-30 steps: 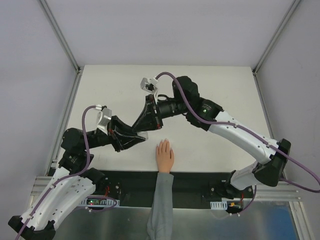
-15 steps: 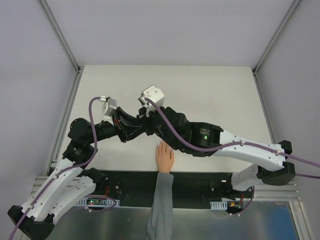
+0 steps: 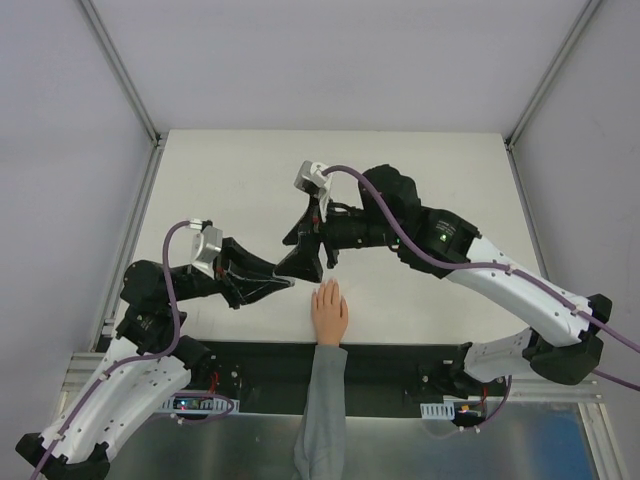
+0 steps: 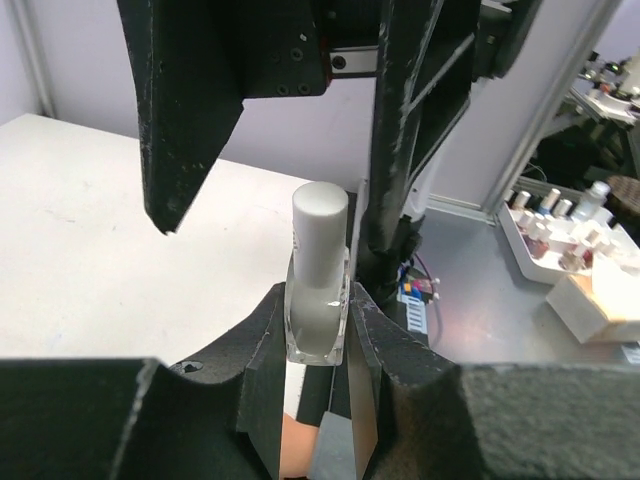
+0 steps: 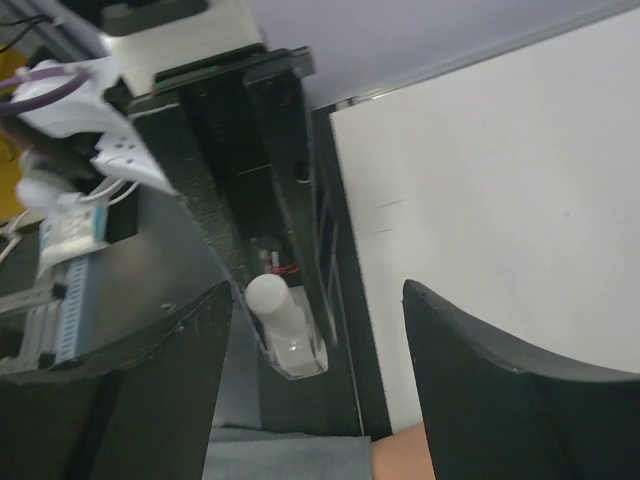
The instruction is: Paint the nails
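A small clear bottle point(image 4: 318, 335) with a white cap point(image 4: 320, 212) stands upright in my left gripper point(image 4: 317, 300), which is shut on its glass body. The cap is on. My right gripper point(image 5: 317, 290) is open, with its fingers point(image 4: 190, 110) spread wide on either side of the cap and not touching it. In the top view the left gripper point(image 3: 287, 285) and right gripper point(image 3: 304, 256) meet just left of and behind the peach mannequin hand point(image 3: 328, 310). The hand lies flat, and its nails point(image 3: 326, 288) are barely distinct at the fingertips.
The hand's grey sleeve point(image 3: 320, 410) runs back over the black base rail point(image 3: 400, 360) between the arm mounts. A tray of several other small bottles point(image 4: 550, 225) sits on the metal bench off the table's edge. The white table point(image 3: 430, 190) stretches behind the grippers.
My right gripper has gone from shut to wide open round the cap. Both arms stayed beside the hand. My left gripper kept hold of the bottle.
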Robot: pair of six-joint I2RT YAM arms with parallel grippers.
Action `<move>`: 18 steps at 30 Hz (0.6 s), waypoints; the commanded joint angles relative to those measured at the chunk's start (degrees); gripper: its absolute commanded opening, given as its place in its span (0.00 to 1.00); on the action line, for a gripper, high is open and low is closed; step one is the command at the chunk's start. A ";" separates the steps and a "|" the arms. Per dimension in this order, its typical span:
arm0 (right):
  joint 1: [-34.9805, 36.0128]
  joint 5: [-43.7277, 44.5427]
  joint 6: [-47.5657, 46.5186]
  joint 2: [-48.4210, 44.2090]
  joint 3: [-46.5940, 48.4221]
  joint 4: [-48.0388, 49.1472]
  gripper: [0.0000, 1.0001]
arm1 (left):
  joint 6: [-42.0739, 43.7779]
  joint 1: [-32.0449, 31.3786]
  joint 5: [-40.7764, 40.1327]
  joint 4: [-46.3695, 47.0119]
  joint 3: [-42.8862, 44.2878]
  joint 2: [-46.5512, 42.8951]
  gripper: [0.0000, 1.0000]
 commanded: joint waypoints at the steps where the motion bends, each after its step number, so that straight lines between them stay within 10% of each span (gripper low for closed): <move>1: -2.04 -23.31 0.26 0.59 0.49 4.04 0.68 | -0.41 0.43 5.45 4.11 -0.14 -0.92 0.00; 9: -2.93 -26.65 3.08 3.14 0.93 8.34 0.37 | -1.55 0.43 5.82 4.11 0.48 -1.01 0.00; 14: -2.84 -24.73 2.64 2.71 -1.17 8.17 0.35 | -0.15 0.43 2.30 1.92 1.97 -0.48 0.00; 18: -2.05 -18.25 0.19 1.13 -2.06 5.98 0.12 | 1.43 0.43 -0.77 -0.54 4.08 1.10 0.00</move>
